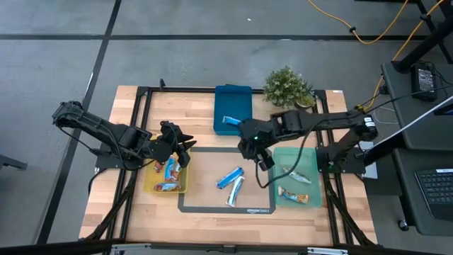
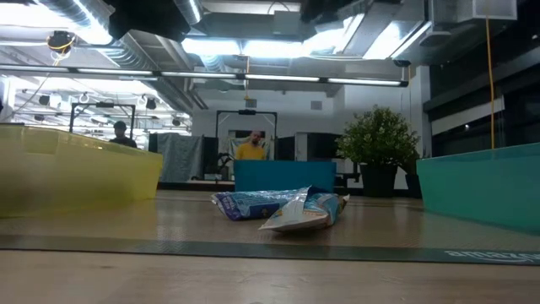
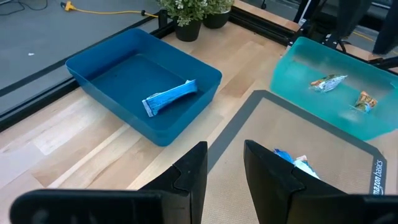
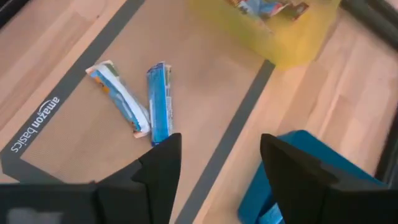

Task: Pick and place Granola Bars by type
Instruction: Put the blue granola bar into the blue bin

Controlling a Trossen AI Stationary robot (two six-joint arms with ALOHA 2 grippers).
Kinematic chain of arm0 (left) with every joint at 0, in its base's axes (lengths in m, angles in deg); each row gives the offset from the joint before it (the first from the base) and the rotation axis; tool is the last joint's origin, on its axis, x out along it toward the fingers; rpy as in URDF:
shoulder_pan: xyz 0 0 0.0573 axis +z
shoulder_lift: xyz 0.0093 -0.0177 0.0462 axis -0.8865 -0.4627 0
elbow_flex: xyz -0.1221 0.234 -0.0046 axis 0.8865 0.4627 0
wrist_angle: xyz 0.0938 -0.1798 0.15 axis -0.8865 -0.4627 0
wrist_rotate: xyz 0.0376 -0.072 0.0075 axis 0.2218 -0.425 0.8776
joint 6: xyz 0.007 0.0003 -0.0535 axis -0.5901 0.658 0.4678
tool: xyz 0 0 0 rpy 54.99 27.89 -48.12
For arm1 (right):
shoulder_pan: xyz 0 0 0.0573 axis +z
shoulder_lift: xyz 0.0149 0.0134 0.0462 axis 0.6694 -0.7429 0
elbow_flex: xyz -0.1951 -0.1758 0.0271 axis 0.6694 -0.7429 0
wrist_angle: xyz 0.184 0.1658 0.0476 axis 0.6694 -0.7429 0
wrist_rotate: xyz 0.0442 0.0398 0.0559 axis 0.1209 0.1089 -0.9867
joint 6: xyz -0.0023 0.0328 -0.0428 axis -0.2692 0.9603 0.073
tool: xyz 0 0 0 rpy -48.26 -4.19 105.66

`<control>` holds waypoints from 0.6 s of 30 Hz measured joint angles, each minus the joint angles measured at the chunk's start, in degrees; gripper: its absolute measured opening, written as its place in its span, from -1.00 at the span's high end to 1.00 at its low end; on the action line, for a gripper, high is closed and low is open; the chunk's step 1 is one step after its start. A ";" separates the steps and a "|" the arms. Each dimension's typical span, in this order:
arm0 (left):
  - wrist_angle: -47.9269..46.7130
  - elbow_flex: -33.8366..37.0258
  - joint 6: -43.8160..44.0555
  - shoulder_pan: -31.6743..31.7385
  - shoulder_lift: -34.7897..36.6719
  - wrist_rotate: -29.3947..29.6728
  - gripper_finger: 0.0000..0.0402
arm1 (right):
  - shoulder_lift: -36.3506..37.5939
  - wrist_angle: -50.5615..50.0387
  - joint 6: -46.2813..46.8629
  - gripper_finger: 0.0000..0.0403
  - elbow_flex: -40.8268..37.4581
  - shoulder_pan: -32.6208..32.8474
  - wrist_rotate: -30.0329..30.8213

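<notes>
Two blue-and-white granola bars lie flat on the mat: one (image 1: 228, 177) and, just nearer, the other (image 1: 236, 191). They also show in the right wrist view (image 4: 158, 102) and the low view (image 2: 278, 207). A third blue bar (image 3: 169, 98) lies in the blue tray (image 1: 233, 99). A silvery bar and an orange-and-blue one lie in the green tray (image 1: 311, 159), and several bars (image 1: 168, 170) in the yellow tray (image 1: 152, 185). My left gripper (image 1: 180, 145) hovers over the yellow tray's far edge, open and empty. My right gripper (image 1: 258, 157) hovers over the mat's far right corner, open wide and empty.
A potted plant (image 1: 287, 86) stands at the far edge beside the blue tray. The dark-bordered mat (image 1: 212, 159) has bare room left of the two bars. A black frame (image 1: 141, 99) runs around the table. People show in the room far behind (image 2: 251, 148).
</notes>
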 joint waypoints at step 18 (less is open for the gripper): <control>-0.31 0.00 -3.28 -0.01 0.00 -5.74 0.51 | -18.02 4.76 5.38 -0.08 -0.32 0.17 -0.48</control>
